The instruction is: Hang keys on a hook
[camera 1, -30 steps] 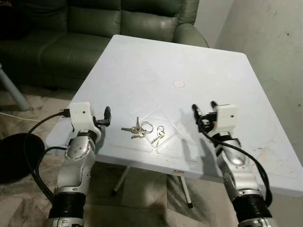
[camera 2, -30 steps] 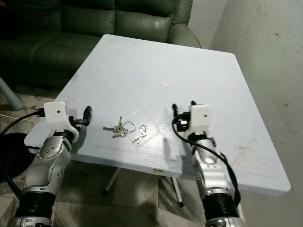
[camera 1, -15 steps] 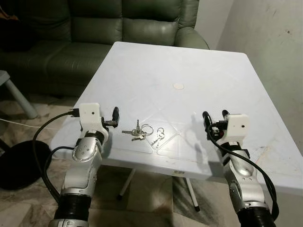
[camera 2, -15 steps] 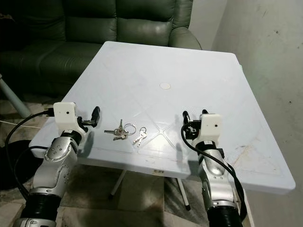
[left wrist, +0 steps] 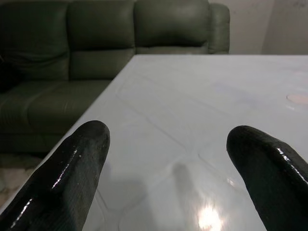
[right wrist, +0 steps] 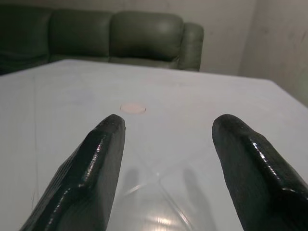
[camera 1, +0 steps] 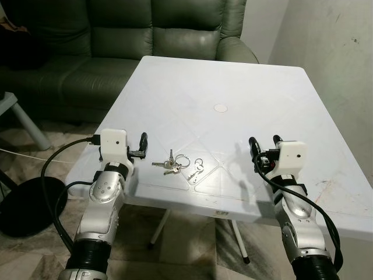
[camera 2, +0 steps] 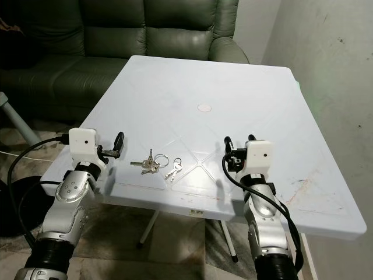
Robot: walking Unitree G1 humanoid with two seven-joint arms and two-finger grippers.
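Overhead, left eye view: white bench (camera 1: pixel 233 87) with keys (camera 1: pixel 172 164) lying flat near its front edge, between the two pincers, much nearer the left pincer (camera 1: pixel 142 146) than the right pincer (camera 1: pixel 263 147). Smaller key ring (camera 1: pixel 196 165) just beside the main bunch, on the side toward the right pincer. Both pincers hover at the bench's front edge, nothing held. Green sofa (camera 1: pixel 116 41) behind the bench, grey wall (camera 1: pixel 332 52) beyond the right pincer.

Left wrist view: fingers (left wrist: pixel 72 168) spread wide apart, empty, bare bench top ahead, sofa past it.

Right wrist view: fingers (right wrist: pixel 91 163) also wide apart, gripping nothing; a round cap (right wrist: pixel 133 108) on the bench lies ahead, between the fingers' lines.
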